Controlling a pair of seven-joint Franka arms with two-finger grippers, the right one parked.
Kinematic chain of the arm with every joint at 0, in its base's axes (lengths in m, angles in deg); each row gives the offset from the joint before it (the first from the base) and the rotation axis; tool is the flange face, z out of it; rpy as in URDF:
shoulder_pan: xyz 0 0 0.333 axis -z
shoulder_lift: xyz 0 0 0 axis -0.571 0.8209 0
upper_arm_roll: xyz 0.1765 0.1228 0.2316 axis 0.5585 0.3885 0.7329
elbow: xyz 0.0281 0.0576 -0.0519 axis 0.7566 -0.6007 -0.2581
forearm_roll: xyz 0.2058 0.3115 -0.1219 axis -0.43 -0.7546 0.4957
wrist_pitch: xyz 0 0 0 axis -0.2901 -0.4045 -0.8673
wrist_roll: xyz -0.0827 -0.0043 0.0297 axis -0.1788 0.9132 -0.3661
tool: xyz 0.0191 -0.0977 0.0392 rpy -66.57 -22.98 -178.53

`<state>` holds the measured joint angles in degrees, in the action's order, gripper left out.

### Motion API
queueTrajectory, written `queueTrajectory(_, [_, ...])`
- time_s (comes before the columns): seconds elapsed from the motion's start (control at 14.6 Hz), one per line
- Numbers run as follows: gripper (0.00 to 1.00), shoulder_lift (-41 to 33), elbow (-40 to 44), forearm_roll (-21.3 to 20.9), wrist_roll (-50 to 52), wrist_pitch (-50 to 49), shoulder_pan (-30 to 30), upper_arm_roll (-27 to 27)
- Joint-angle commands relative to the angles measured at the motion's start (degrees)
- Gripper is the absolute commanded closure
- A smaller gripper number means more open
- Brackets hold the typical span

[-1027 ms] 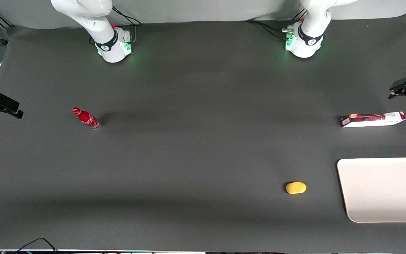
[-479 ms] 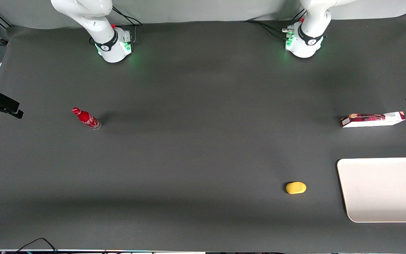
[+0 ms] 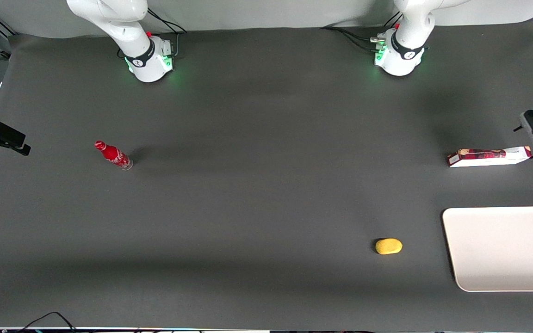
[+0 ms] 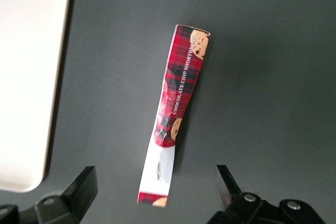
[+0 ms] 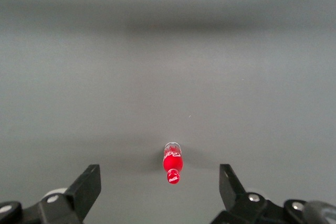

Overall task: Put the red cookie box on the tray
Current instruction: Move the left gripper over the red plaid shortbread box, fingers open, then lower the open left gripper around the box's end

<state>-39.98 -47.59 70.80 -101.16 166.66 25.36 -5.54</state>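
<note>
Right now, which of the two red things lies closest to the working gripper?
The red cookie box, long and flat, beside the open gripper. The small red bottle stands toward the parked arm's end.

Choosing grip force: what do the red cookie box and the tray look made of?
Red cookie box: likely thin printed cardboard, given its tartan print and creased edges. Tray: probably plastic, off-white, matte, smooth, rounded corners. The gripper hangs above the box's end, jaws open.

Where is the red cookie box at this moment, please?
The red cookie box lies toward the working arm's end, farther from the front camera than the tray, under the open gripper.
</note>
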Motion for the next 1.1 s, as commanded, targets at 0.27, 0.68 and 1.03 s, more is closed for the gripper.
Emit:
queueTrajectory(0.27, [0.00,1.58,-11.23,1.45,-5.31,17.57,0.06,0.29])
queueTrajectory(0.68, [0.00,7.83,-9.66,10.85,-15.16,22.15,0.41,0.38])
queueTrajectory(1.03, [0.00,11.08,-7.63,10.95,-15.25,22.33,0.68,0.38])
